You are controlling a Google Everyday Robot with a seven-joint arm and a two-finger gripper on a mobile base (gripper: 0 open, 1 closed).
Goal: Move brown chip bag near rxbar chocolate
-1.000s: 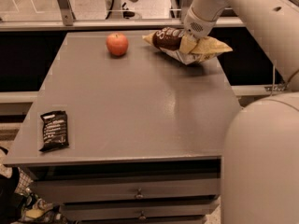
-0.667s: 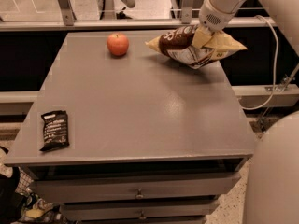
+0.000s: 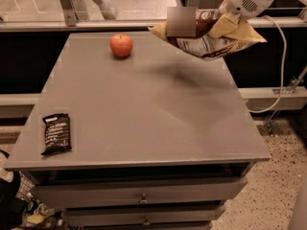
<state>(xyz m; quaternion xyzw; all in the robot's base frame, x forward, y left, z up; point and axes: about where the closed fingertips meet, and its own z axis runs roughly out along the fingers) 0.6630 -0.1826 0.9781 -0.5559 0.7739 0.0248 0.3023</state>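
The brown chip bag [image 3: 211,36] hangs in the air above the table's far right corner, tan-yellow ends sticking out left and right. My gripper [image 3: 226,14] is at the top right, at the end of the white arm, shut on the bag's upper edge. The rxbar chocolate [image 3: 57,133], a small flat black wrapper with white text, lies on the table near the front left edge, far from the bag.
A red apple [image 3: 121,45] sits at the back of the grey table [image 3: 153,109], left of centre. Drawers run under the table's front edge. A white cable hangs at the right, past the table's side.
The bag was lying on the table's far right corner with the gripper on it. It is now lifted off the surface and casts a shadow below.
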